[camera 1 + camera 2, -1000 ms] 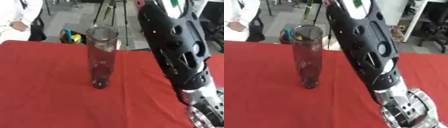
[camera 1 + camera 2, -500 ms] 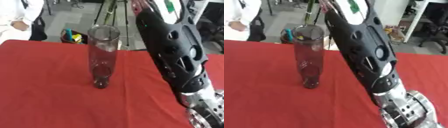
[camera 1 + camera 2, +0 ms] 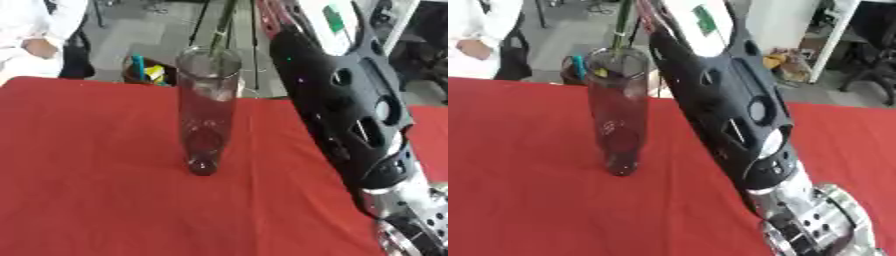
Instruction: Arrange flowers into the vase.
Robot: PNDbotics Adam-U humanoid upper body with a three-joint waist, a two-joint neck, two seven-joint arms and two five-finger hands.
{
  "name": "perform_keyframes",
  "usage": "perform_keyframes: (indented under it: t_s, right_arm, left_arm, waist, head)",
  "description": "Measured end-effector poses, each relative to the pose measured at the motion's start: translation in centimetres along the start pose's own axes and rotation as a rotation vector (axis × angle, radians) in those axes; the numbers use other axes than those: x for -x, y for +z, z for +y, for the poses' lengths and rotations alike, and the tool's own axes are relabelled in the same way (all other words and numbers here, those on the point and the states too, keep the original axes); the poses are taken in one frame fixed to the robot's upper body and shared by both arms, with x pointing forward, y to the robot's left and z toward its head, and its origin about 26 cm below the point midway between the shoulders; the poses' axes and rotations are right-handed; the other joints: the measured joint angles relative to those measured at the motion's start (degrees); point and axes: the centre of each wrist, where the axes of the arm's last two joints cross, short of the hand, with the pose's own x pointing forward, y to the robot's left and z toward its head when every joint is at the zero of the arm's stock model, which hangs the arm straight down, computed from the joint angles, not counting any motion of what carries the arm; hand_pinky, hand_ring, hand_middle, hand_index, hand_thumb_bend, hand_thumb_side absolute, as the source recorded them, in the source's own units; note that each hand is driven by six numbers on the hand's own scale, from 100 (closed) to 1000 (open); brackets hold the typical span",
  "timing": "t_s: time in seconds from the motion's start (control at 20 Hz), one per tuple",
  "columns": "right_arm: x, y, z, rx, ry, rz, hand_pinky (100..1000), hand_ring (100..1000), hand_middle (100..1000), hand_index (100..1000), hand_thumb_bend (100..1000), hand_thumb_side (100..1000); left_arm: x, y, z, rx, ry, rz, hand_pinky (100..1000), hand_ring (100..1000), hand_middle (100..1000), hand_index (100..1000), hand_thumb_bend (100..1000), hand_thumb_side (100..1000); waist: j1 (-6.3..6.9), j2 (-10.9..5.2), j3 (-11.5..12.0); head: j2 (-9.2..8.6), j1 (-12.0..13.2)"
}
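A tall clear glass vase (image 3: 206, 112) stands upright on the red tablecloth (image 3: 87, 180), left of centre. A thin green flower stem (image 3: 222, 22) comes down from the top edge, and its lower end reaches the vase's mouth. My right arm (image 3: 341, 110), black with a silver joint, rises from the lower right corner to the top edge just right of the vase. Its hand is above the picture and hidden. No bloom shows. My left hand appears in no view.
Beyond the table's far edge are a grey floor, a small holder with blue and yellow items (image 3: 143, 70), and office chairs at the far right (image 3: 868, 60). A person in white (image 3: 35, 30) sits at the far left, away from the vase.
The green stem has come lower, and its end now sits at the vase's mouth. My right arm has leaned closer to the vase. The vase has stayed put.
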Motion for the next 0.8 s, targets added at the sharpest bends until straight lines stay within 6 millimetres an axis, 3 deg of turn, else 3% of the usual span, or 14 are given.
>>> perform_keyframes:
  t_s: [0.8]
  right_arm:
    - [0.27, -0.34, 0.05, 0.014, 0.009, 0.000, 100, 100, 100, 100, 100, 546]
  left_arm:
    - [-0.07, -0.18, -0.01, -0.001, 0.000, -0.006, 739, 876, 836, 904, 100, 1000]
  waist:
    - [-0.36, 0.85, 0.1]
  head:
    - [-0.67, -0.2]
